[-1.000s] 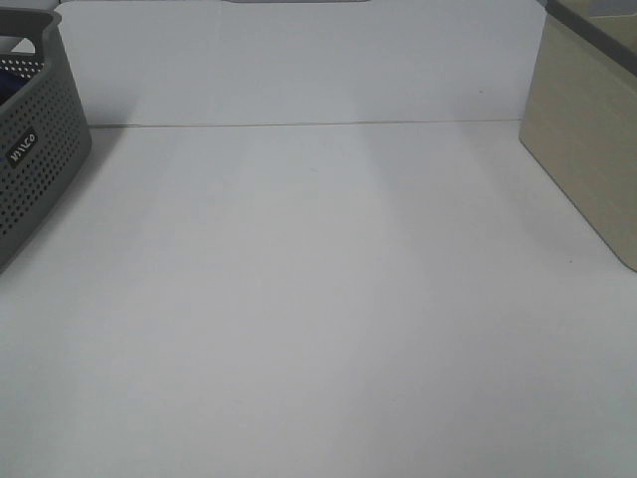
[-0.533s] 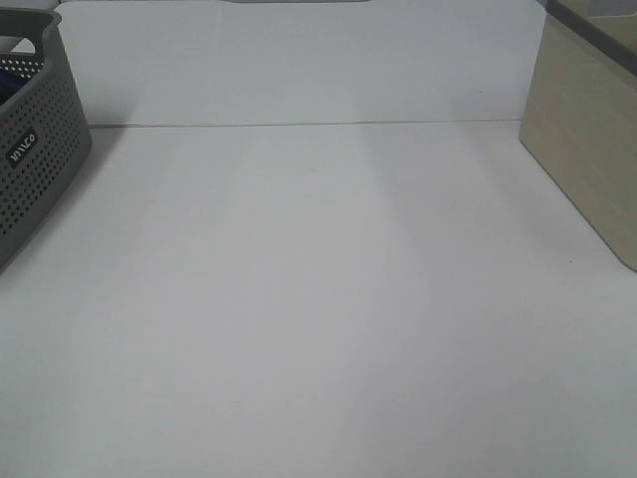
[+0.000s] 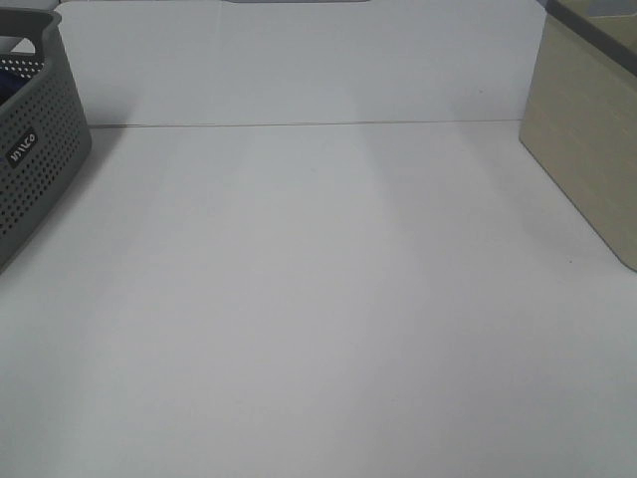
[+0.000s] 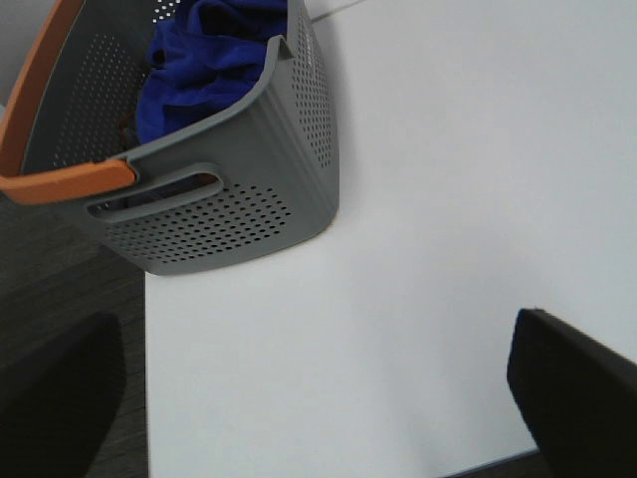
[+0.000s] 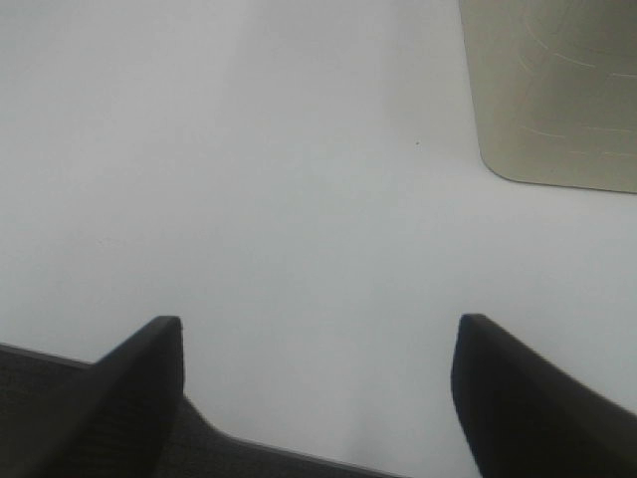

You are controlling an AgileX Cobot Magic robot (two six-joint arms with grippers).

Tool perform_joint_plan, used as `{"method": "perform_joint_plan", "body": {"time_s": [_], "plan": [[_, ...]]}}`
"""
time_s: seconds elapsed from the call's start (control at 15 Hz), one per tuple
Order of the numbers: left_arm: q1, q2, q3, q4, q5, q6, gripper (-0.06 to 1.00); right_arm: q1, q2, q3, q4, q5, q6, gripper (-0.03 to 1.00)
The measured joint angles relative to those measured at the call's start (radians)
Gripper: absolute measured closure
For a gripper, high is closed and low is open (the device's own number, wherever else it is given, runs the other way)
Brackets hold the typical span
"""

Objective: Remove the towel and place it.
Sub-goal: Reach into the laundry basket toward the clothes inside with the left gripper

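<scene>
Looking through the left wrist camera, you see the towel (image 4: 204, 60) lying bunched inside the grey perforated basket (image 4: 249, 209). The basket stands on the white table (image 3: 318, 299), at the far left of the high view. An orange band (image 4: 65, 182) runs along part of the basket's rim. Your left gripper (image 4: 318, 398) hangs over the table near the basket, jaws spread wide and holding nothing. Your right gripper (image 5: 318, 388) is partly open and empty, above the table near the beige box (image 5: 557, 90) on the right.
</scene>
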Motion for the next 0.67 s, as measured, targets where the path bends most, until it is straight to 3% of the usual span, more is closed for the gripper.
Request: {"method": "perform_joint_plan", "body": {"time_s": [0.27, 0.33, 0.4, 0.53, 0.67], "plan": [[0.0, 0.283, -0.187, 0.071, 0.033, 0.264, -0.03, 0.0, 0.0, 0.0, 0.0, 0.0, 0.0, 0.23], [0.0, 0.358, -0.236, 0.129, 0.024, 0.324, -0.03, 0.0, 0.0, 0.0, 0.0, 0.0, 0.0, 0.23], [0.0, 0.517, -0.347, 0.251, -0.01, 0.369, -0.02, 0.0, 0.0, 0.0, 0.0, 0.0, 0.0, 0.23], [0.0, 0.687, -0.465, 0.361, -0.036, 0.392, -0.02, 0.0, 0.0, 0.0, 0.0, 0.0, 0.0, 0.23], [0.0, 0.818, -0.562, 0.411, -0.04, 0.42, -0.02, 0.0, 0.0, 0.0, 0.0, 0.0, 0.0, 0.23]]}}
